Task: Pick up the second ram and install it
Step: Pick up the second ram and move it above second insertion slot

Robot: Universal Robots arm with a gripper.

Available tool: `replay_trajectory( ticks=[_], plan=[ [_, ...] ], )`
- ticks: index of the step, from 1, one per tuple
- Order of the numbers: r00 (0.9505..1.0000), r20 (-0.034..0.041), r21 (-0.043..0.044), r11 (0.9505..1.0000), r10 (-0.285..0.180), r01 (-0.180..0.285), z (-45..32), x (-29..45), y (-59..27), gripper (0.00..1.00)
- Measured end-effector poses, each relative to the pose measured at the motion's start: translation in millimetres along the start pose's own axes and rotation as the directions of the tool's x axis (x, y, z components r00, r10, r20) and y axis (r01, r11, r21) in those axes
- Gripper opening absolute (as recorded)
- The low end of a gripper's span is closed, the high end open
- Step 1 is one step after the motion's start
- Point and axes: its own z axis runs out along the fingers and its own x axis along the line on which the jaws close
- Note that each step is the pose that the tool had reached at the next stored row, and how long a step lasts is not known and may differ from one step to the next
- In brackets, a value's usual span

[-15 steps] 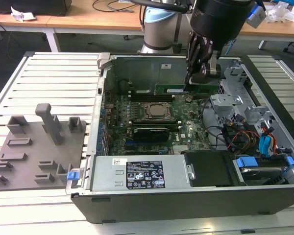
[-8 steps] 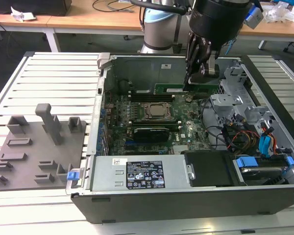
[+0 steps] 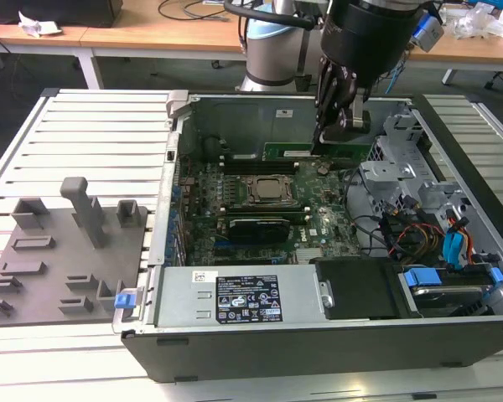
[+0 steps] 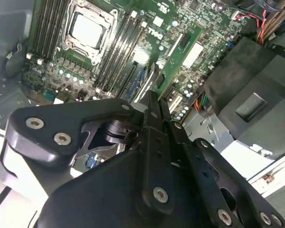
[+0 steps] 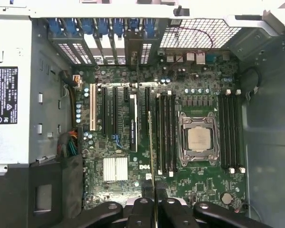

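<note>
Carrying the second ram (image 3: 318, 152) edge-down over the motherboard (image 5: 133, 180), pinched fast in the gripper (image 3: 339, 126). Mid-install, not yet seated. Calling for exact lining-up above a free memory slot (image 5: 165, 133).

We see a printed black label (image 3: 245, 300) on the power supply cover (image 3: 184, 289) and white lettering on the motherboard (image 5: 204, 185); the Dell logo on the motherboard is legible to us.
</note>
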Motion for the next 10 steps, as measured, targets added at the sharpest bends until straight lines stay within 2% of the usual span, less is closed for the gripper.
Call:
replay_trajectory(
  ticks=[7, 10],
  plan=[
    [1.0, -0.0001, 0.0, 1.0, 0.0, 0.0, 6.5, -18.6, -0.4, 0.13],
    [1.0, 0.0001, -0.0001, 1.0, 0.0, 0.0, 9.9, -23.3, -1.0, 0.13]
  ],
)
